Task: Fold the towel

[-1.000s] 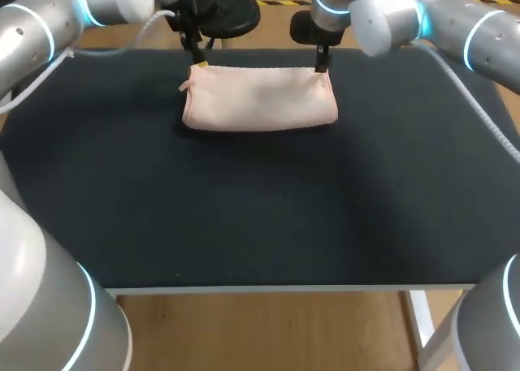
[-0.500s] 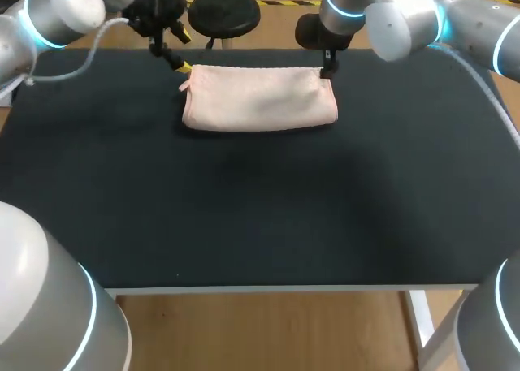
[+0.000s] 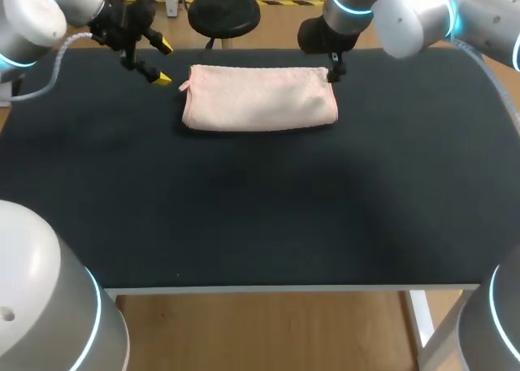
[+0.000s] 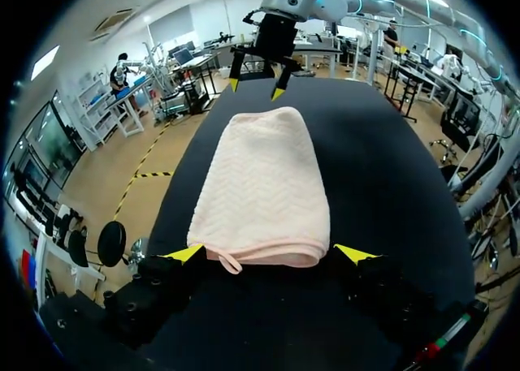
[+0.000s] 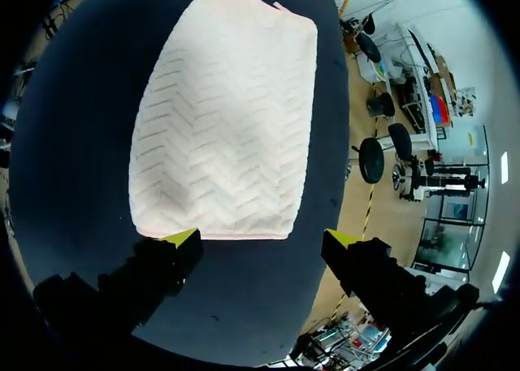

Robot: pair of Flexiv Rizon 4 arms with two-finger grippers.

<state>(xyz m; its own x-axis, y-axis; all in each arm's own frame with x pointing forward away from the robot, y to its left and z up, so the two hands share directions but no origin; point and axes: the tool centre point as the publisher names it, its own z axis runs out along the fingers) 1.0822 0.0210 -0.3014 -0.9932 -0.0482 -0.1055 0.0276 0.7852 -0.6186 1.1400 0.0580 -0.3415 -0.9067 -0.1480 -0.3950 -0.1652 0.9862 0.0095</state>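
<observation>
The folded pink towel [image 3: 260, 99] lies flat at the far middle of the black table [image 3: 244, 217]. My left claw [image 3: 163, 62] hangs just off the towel's left end, not touching it, its 2 fingers spread wide and holding nothing. My right claw [image 3: 333, 67] sits at the towel's far right corner, also wide open and empty.

Room to pass over the wide near stretch of the table [image 3: 260, 217] and both its side margins; in the way at the far edge: 1 flat folded towel [image 3: 260, 99], left gripper [image 3: 164, 62] spread just off its left end, right gripper [image 5: 260, 239] spread at its far-right corner.
</observation>
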